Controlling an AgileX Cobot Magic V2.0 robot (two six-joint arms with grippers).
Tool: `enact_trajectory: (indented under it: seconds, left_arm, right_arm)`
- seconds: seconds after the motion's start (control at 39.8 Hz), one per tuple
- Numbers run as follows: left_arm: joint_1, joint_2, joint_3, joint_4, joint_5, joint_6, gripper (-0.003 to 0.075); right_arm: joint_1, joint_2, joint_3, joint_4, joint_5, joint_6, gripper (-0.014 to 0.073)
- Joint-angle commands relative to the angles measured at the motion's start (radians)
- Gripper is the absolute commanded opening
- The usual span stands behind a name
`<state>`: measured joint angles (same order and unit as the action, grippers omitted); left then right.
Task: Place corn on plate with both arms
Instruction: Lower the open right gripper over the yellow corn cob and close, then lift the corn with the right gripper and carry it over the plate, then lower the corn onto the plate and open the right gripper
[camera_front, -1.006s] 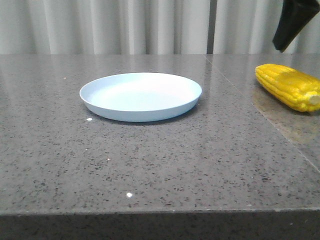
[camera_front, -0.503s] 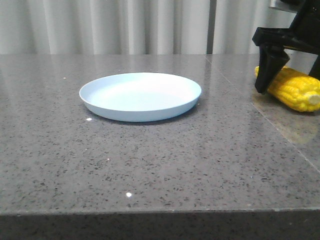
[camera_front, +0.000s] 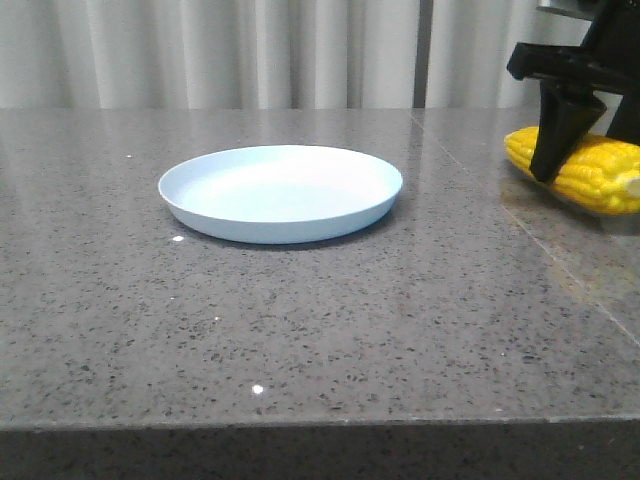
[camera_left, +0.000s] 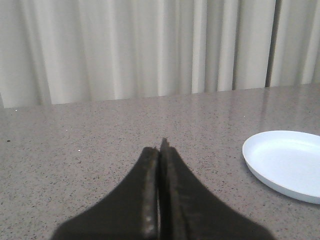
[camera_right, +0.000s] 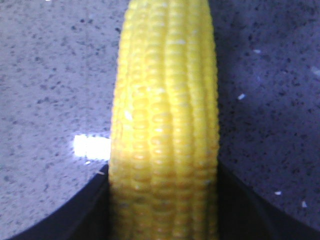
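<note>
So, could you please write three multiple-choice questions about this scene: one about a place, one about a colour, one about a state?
1. Where is the corn?
A. on the plate
B. in the right gripper, right of the plate
C. left of the plate

2. What colour is the plate?
A. pale blue
B. red
C. black

3. How are the fingers of the left gripper?
A. wide open
B. around the corn
C. pressed together, empty

Answers:
1 B, the front view shows it right of the plate, held in the right gripper.
2 A, its rim and floor are pale blue.
3 C, the left wrist view shows both fingers touching.
</note>
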<state>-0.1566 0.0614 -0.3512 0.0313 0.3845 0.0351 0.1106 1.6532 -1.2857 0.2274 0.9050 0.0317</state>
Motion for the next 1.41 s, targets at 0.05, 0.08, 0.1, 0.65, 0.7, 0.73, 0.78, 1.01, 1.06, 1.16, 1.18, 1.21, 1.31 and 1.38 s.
enact_trajectory:
  seconds: [0.05, 0.08, 0.1, 0.65, 0.7, 0.73, 0.78, 1.01, 1.06, 1.16, 1.18, 1.21, 1.31, 1.38]
  left_arm:
    - [-0.001, 0.009, -0.026, 0.001, -0.075, -0.006, -0.002]
    - [-0.001, 0.009, -0.026, 0.001, -0.075, -0.006, -0.002]
    - [-0.001, 0.009, -0.026, 0.001, -0.075, -0.006, -0.002]
    - [-0.001, 0.009, -0.026, 0.001, -0.075, -0.006, -0.002]
    - [-0.001, 0.009, -0.026, 0.001, -0.075, -0.006, -0.002]
    - [-0.001, 0.009, -0.026, 0.001, -0.075, -0.006, -0.002]
    - [-0.001, 0.009, -0.026, 0.001, -0.075, -0.006, -0.002]
    - [-0.001, 0.009, -0.026, 0.001, -0.075, -0.006, -0.002]
    - [-0.001, 0.009, -0.026, 0.001, -0.075, -0.006, -0.002]
    - [-0.001, 0.009, -0.026, 0.001, -0.075, -0.006, -0.002]
    - [-0.001, 0.009, -0.026, 0.001, -0.075, -0.006, -0.002]
    - [-0.001, 0.009, -0.026, 0.001, -0.075, -0.006, -0.002]
    - [-0.001, 0.009, -0.026, 0.001, -0.075, -0.006, -0.002]
    - [-0.001, 0.009, -0.026, 0.001, -0.075, -0.006, -0.002]
  right_arm:
    - [0.067, -0.052, -0.116, -0.014, 0.059, 0.059, 0.0068]
    - [0.089, -0.052, -0.133, -0.038, 0.065, 0.08, 0.0068]
    - [0.107, -0.052, -0.146, -0.051, 0.067, 0.103, 0.0068]
    - [0.527, 0.193, -0.513, -0.218, 0.115, 0.523, 0.0083]
    - [0.534, 0.21, -0.524, -0.22, 0.112, 0.553, 0.0095]
    - [0.536, 0.216, -0.528, -0.22, 0.111, 0.563, 0.0101]
    - [0.537, 0.227, -0.528, -0.22, 0.107, 0.58, 0.0114]
    - [0.537, 0.262, -0.528, -0.22, 0.112, 0.587, 0.0155]
    - [0.537, 0.262, -0.526, -0.22, 0.109, 0.587, 0.0209]
    - [0.537, 0.262, -0.526, -0.22, 0.108, 0.587, 0.0342]
    - [0.537, 0.262, -0.526, -0.22, 0.108, 0.587, 0.0384]
    - [0.537, 0.262, -0.526, -0.22, 0.108, 0.587, 0.0413]
    - [0.537, 0.262, -0.526, -0.22, 0.108, 0.587, 0.0512]
    - [0.537, 0.26, -0.526, -0.22, 0.11, 0.587, 0.0566]
